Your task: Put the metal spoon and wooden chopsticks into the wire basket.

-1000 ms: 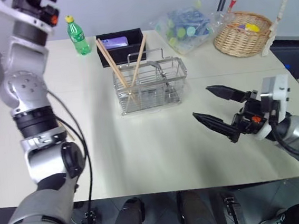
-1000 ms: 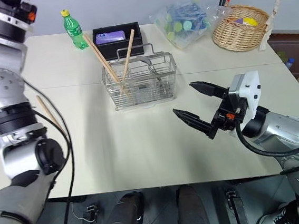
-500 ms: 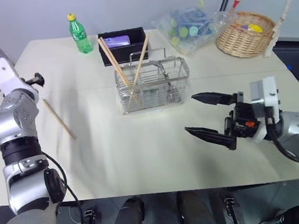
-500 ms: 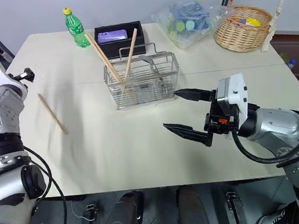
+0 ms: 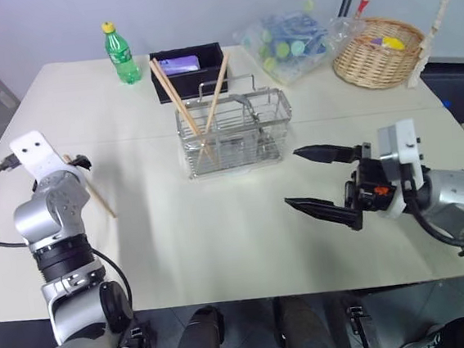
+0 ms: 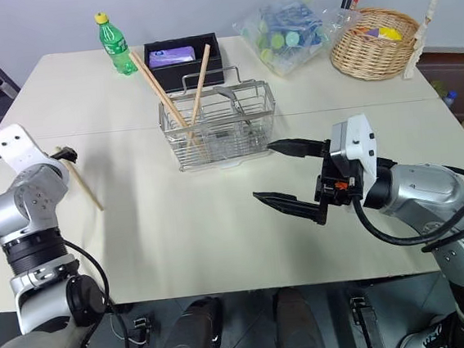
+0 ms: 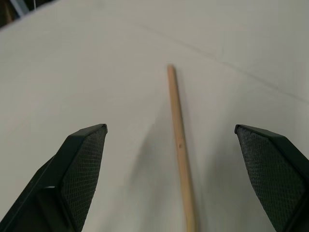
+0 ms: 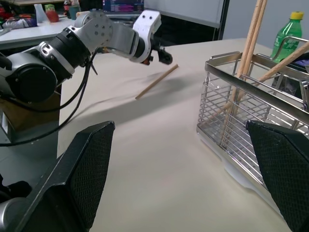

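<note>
At centre top, chopsticks (image 5: 183, 105) stand in basket (image 5: 235, 132); one stick (image 5: 95, 189) left on table, both grippers' fingers apart.

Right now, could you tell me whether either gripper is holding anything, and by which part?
Nothing is held. The left gripper is open over a loose chopstick on the table; the right gripper is open and empty.

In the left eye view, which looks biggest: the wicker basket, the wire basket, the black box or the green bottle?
1. Wire basket
2. Wicker basket, nearly alike and farther off, so unsure
3. Black box
4. Green bottle
</note>
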Robot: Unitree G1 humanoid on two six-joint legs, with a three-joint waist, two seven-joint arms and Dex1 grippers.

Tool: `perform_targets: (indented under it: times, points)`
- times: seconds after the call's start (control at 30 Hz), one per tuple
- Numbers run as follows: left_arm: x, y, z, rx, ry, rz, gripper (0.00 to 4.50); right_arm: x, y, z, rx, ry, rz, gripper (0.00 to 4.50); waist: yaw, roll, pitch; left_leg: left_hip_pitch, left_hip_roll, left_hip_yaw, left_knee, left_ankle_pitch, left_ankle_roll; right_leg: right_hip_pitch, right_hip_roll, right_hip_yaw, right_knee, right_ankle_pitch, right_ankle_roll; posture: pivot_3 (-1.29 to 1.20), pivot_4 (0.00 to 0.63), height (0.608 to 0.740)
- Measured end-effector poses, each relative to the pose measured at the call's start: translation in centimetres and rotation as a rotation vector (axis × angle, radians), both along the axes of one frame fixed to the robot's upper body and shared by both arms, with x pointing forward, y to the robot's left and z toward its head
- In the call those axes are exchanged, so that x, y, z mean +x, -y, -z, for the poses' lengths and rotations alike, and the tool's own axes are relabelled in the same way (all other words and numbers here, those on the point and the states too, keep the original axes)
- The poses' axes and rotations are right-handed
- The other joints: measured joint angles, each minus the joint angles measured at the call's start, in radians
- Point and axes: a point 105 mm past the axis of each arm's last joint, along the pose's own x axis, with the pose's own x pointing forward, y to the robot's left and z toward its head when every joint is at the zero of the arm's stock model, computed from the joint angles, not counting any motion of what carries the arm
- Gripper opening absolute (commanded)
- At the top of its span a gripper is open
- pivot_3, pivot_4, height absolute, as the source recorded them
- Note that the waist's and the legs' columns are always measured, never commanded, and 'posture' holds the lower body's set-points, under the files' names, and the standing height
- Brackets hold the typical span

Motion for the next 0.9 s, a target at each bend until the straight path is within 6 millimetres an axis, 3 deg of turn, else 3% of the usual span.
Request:
perform_targets:
  times: [0.3,0.67,0.87,0.9]
  points:
    - [-0.9,-0.6,3.4,-0.084,-0.116,-0.056,4.45,0.1,0.1,0.2,0.004,-0.002,0.028,4.5,0.001,0.0,0.0,0.0,0.0,0.0,0.0,0.0,0.0,0.0,0.0,0.0,0.0,0.0,0.0,0.0,0.15,0.74]
    - [-0.6,-0.4,3.4,-0.056,-0.15,-0.019,4.45,0.3,0.1,0.1,0.009,0.004,0.054,4.5,0.001,0.0,-0.001,0.0,0.0,0.0,0.0,0.0,0.0,0.0,0.0,0.0,0.0,0.0,0.0,0.0,0.15,0.74]
    - [-1.1,-0.8,3.7,-0.133,-0.134,-0.071,4.45,0.4,0.1,-0.1,0.011,0.012,0.059,4.5,-0.001,0.001,-0.001,0.001,0.0,0.001,0.0,0.0,0.0,0.0,0.0,0.0,0.0,0.0,0.0,0.0,0.15,0.74]
    - [-1.2,-0.8,3.7,-0.14,-0.132,-0.076,4.22,0.4,0.2,-0.1,0.011,0.013,0.06,4.5,-0.001,0.002,-0.002,0.001,0.0,0.001,0.0,0.0,0.0,0.0,0.0,0.0,0.0,0.0,0.0,0.0,0.15,0.74]
